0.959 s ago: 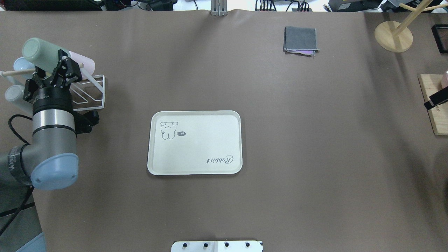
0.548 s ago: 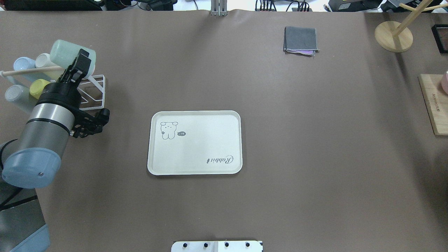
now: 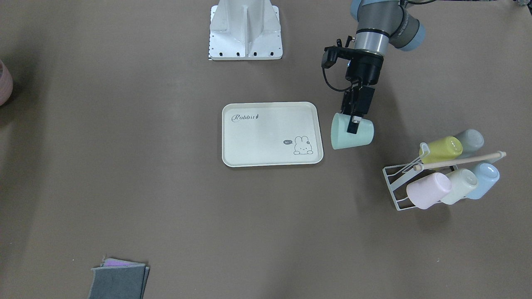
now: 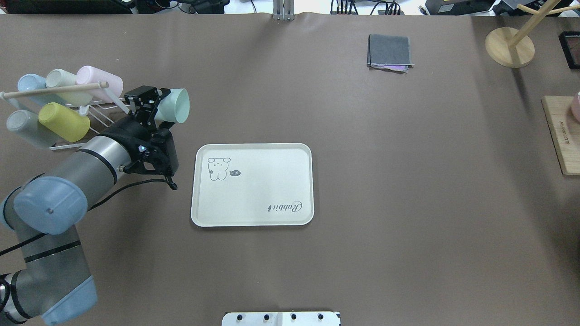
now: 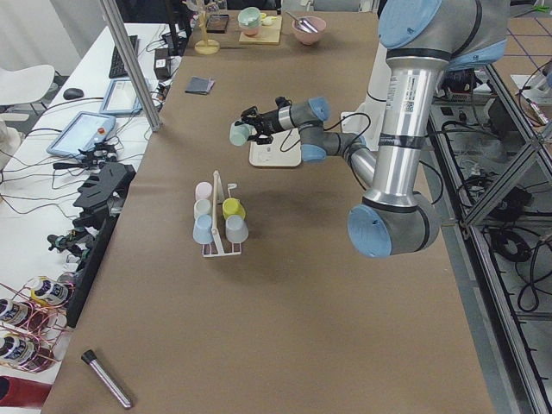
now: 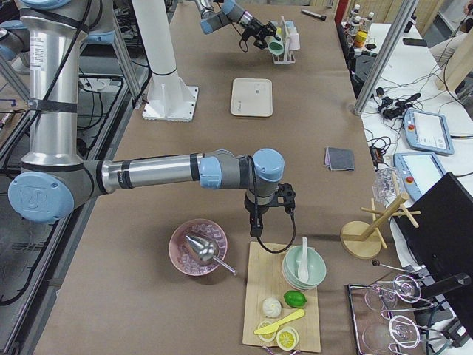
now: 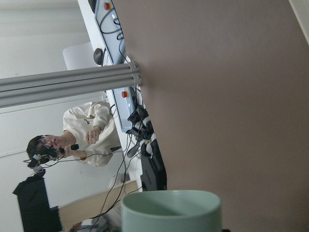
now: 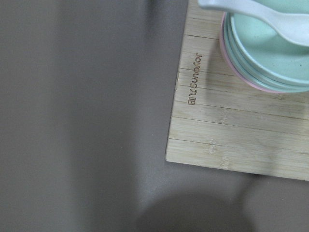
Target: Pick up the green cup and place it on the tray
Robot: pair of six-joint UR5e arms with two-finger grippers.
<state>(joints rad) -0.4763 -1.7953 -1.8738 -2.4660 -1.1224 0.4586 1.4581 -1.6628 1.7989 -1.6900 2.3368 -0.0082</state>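
Observation:
The mint green cup (image 4: 174,105) is held on its side in my left gripper (image 4: 154,107), which is shut on it, its mouth towards the tray. In the front-facing view the green cup (image 3: 352,132) hangs in my left gripper (image 3: 353,124) above the table, just off the tray's short edge, between the tray and the rack. The left wrist view shows the cup's rim (image 7: 171,212). The cream Rabbit tray (image 4: 267,181) lies flat and bare at mid-table (image 3: 266,137). My right gripper (image 6: 256,231) shows only in the exterior right view, near a wooden board; it is empty, but I cannot tell whether it is open or closed.
A white wire rack (image 4: 97,113) with several pastel cups stands left of the tray in the overhead view, right of it in the front-facing view (image 3: 399,182). A folded grey cloth (image 4: 389,50) lies at the far side. A wooden stand (image 4: 509,45) and a wooden board (image 4: 562,136) with stacked bowls (image 8: 270,53) are at the right.
My left gripper has carried the green cup off the rack to the right, towards the tray, and turned it mouth-right. My right gripper has left the overhead view's right edge.

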